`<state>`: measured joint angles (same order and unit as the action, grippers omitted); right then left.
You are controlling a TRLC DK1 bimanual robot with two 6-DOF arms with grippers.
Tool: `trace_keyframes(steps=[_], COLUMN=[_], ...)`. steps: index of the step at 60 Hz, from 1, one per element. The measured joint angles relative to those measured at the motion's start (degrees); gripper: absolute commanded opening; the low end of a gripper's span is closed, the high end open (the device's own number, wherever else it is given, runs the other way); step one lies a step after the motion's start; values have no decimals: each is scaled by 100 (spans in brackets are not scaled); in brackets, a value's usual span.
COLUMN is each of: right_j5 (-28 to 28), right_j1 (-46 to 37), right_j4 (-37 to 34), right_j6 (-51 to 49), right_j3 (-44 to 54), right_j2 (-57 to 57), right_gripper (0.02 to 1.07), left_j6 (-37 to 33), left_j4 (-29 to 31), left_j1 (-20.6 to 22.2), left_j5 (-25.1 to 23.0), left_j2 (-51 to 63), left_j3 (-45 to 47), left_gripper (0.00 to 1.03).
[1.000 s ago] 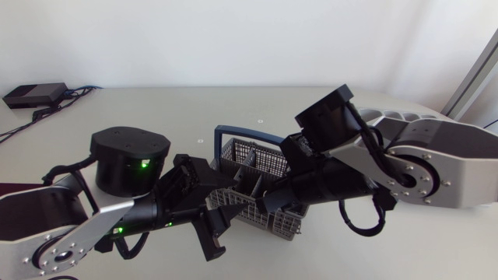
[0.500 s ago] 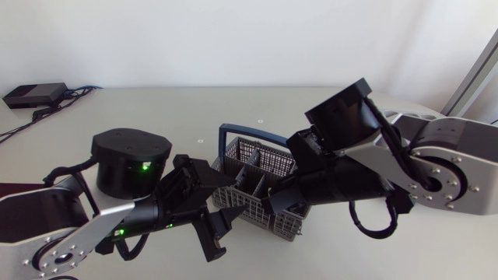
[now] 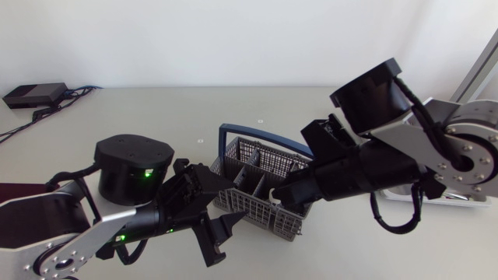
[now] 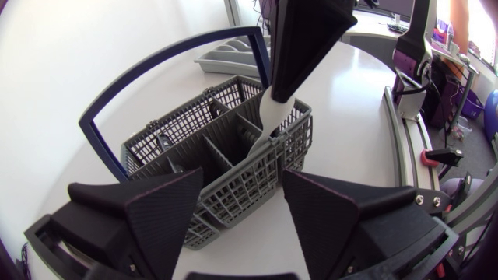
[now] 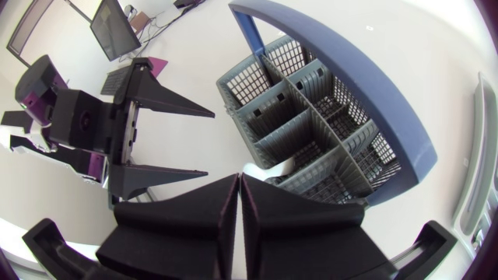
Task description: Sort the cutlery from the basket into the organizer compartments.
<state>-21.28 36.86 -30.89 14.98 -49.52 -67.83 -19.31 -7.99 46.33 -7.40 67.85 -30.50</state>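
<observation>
**Right arm lifts back with a white handle in its grip**

The right gripper [image 3: 289,201] is clamped tight on a white-handled piece [image 4: 271,117], its lower end still down in the near-right compartment of the basket [image 3: 268,159]. Compared with a second ago, the right arm's wrist has swung up and out to the right, and the fingertips have drawn a little that way too. The left gripper [image 3: 236,201] has dropped slightly and waits with its fingers spread wide at the basket's near-left corner, touching nothing. The basket has barely shifted. The organizer [image 4: 222,56] lies to the right of it.
</observation>
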Motion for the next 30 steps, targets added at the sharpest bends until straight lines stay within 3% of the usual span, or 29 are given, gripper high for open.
trace_keyframes(steps=[30], right_j5=[-1681], right_j1=[-903], right_j4=[-953], right_j6=[0], right_j3=[-564], right_j2=[472], right_gripper=[8], left_j6=[-2], left_j4=[0], left_j1=[44], left_j5=[48], left_j2=[0], left_j3=[4], left_gripper=[77])
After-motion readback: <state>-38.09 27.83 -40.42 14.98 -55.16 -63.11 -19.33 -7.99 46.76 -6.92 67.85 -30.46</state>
